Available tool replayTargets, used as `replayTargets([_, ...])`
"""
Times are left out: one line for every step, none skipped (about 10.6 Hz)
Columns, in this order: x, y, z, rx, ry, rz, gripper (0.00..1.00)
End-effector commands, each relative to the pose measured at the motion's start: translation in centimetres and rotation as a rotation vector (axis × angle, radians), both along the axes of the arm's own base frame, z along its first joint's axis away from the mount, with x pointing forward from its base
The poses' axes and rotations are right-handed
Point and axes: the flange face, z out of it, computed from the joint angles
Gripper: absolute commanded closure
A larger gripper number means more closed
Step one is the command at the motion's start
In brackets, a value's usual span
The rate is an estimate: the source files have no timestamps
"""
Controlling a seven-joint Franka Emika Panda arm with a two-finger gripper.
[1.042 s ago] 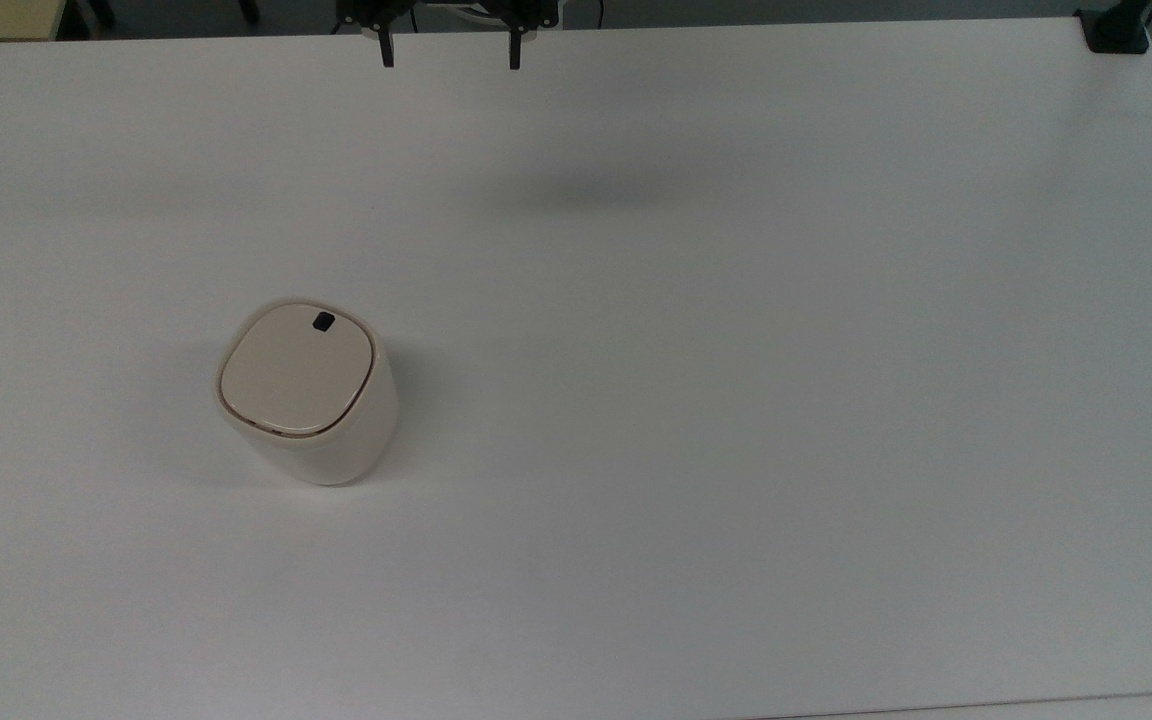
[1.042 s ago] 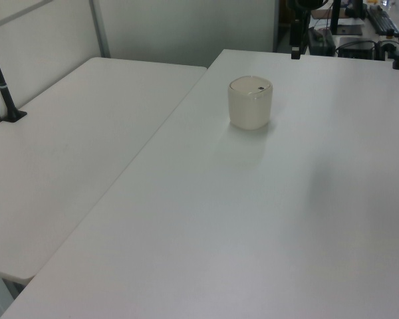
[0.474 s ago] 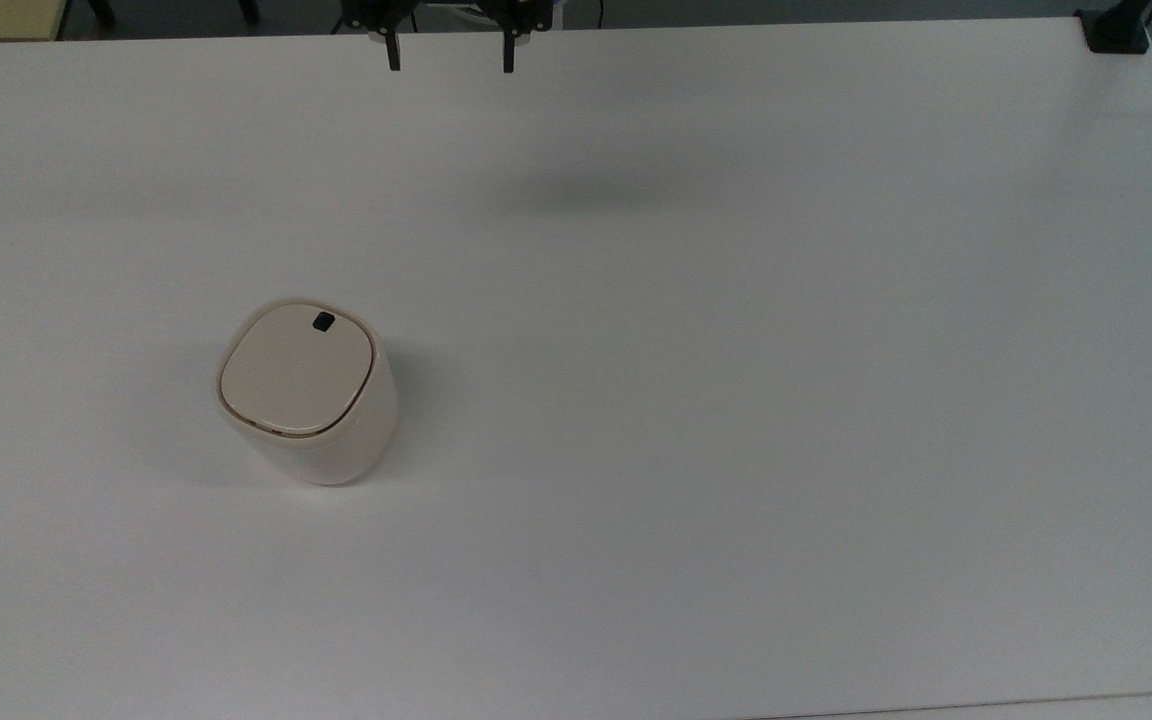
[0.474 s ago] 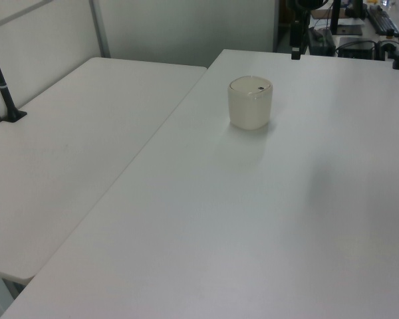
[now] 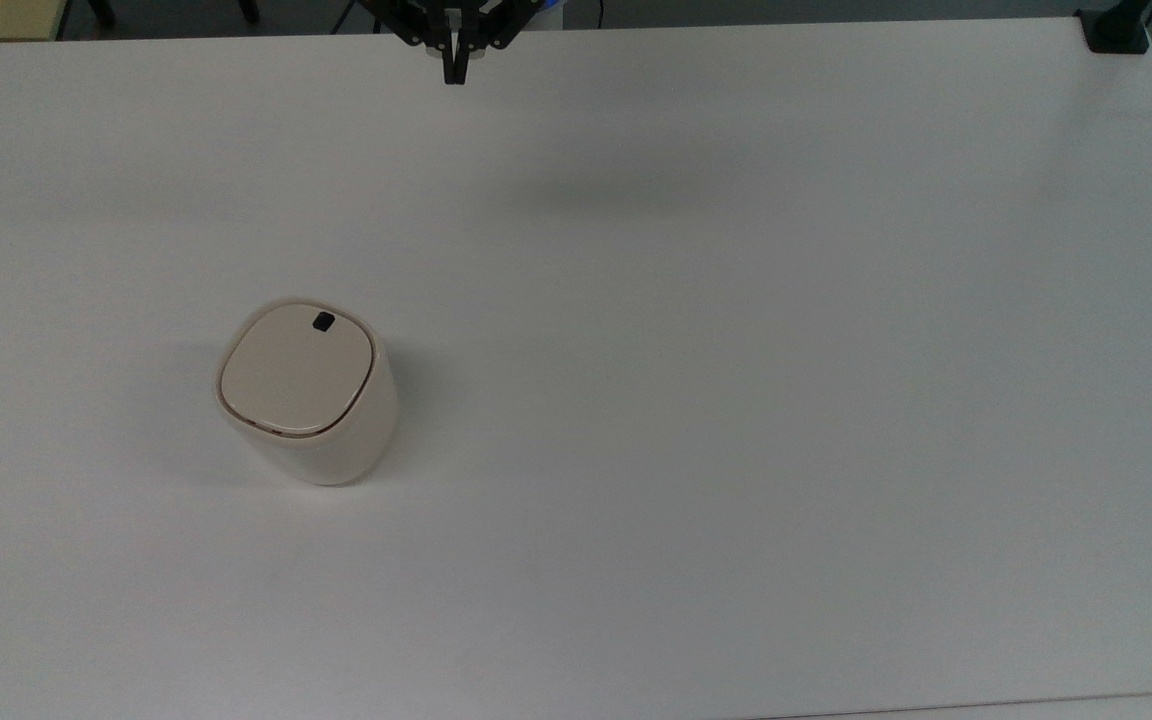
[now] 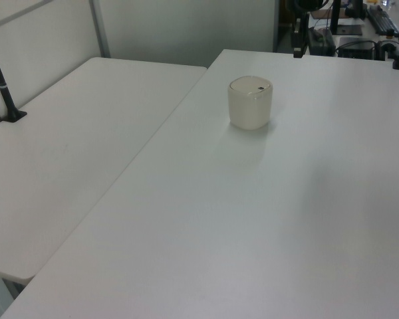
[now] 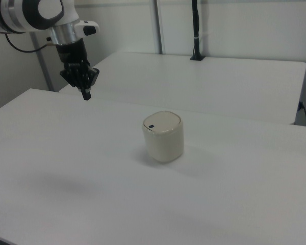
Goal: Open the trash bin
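1. The bin (image 5: 306, 392) is seen upright on the white table (image 5: 736, 400), in the top view's left half, a little below the middle.
2. In the left view the bin (image 6: 250, 102) is placed toward the far end of the table (image 6: 253, 219); in the right view the bin (image 7: 163, 136) is found near the middle of the table (image 7: 66, 168).
3. The lid (image 5: 297, 369) is shut and lies flat on the cream body, with a thin dark seam around it.
4. A small black button (image 5: 322, 321) is set at the lid's edge, on the side toward the top view's top; in the right view the button (image 7: 151, 126) is seen at the lid's left edge.
5. The gripper (image 5: 454, 72) is held over the table's far edge at the top view's top, well apart from the bin and touching nothing.
6. In the right view the gripper (image 7: 85, 94) is shown pointing down, above the table at the right view's upper left, below a white arm (image 7: 35, 13).
7. The jaws are drawn together, with the black fingertips meeting at one point and nothing held between them.
8. In the left view a dark finger (image 6: 296, 49) can be made out at the table's far edge.
9. A second white table (image 6: 66, 153) is butted against the first, on the left view's left, with a black post (image 6: 1, 80) clamped at its edge.
10. A black clamp (image 5: 1116, 30) is fixed at the table's corner at the top view's upper right.
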Motion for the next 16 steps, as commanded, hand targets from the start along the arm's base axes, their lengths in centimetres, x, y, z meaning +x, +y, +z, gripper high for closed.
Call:
replayTargets([0.5,0.5,-0.9,-0.004,0.011,0.026,1.0])
replayTargets([0.9,0.2,-0.8,-0.002,-0.019,0.01,1.0])
replayTargets([1.4,0.0,-0.9,0.002,-0.04,0.003,1.0])
replayTargets([2.4,-0.3,-2.2,0.001,-0.048,-0.007,1.0])
replayTargets([3.9,-1.0,-3.6,-0.006,-0.075,-0.055,1.0])
replayTargets([5.6,-2.9,-3.9,0.0,-0.137,-0.14,1.0])
replayTargets([6.9,-4.6,-4.7,0.004,-0.175,-0.213,1.0])
replayTargets([7.8,-6.2,-5.5,-0.004,-0.201,-0.257,1.0])
replayTargets([8.5,-7.5,-6.0,-0.007,-0.237,-0.304,1.0])
replayTargets([9.1,-8.4,-6.9,-0.016,-0.255,-0.351,1.0])
replayTargets([9.7,-9.1,-8.6,-0.035,-0.243,-0.389,1.0])
replayTargets([10.1,-9.3,-10.1,-0.05,-0.224,-0.4,1.0])
replayTargets([10.4,-9.6,-11.7,-0.057,-0.201,-0.407,1.0])
replayTargets([10.7,-10.4,-12.5,-0.059,-0.205,-0.443,1.0])
replayTargets([11.1,-11.2,-12.3,-0.052,-0.252,-0.476,1.0])
replayTargets([11.2,-11.8,-12.3,-0.049,-0.273,-0.492,1.0])
